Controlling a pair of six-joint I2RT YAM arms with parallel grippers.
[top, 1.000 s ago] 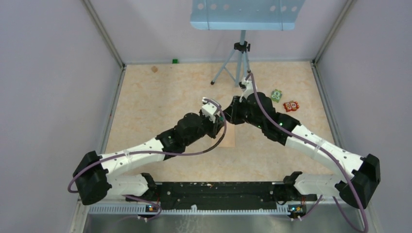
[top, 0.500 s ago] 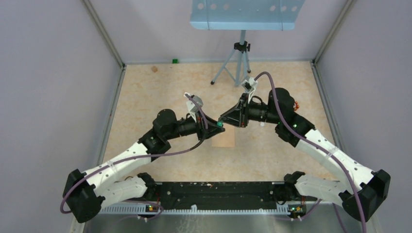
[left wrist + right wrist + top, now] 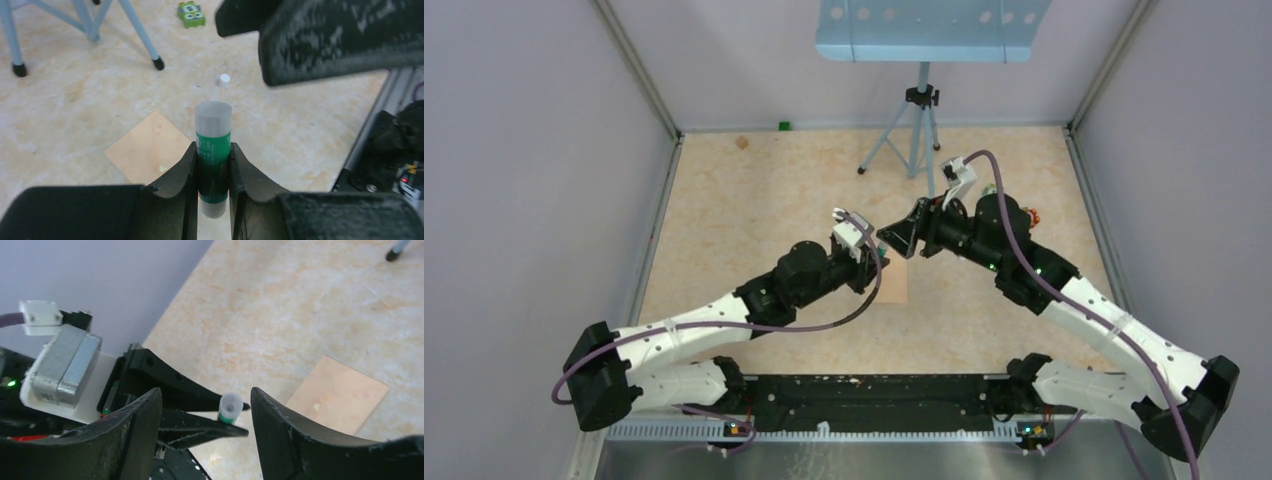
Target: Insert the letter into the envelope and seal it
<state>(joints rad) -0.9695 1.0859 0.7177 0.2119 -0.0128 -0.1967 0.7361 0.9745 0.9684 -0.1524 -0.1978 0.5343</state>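
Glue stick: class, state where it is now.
Centre of the left wrist view: the glue stick is clamped in the left gripper, envelope lying just left.

Pinkish-tan envelope [image 3: 340, 392], rectangular, lying flat, plain face up, tiny pale spot near its middle

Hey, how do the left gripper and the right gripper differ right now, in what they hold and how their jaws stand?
The left gripper is shut on the green glue stick, while the right gripper stands open and holds nothing. The left gripper's fingers pinch the stick's green body, whereas the right gripper's fingers are above its pale tip. Shared: both are black and meet tip to tip near the envelope.
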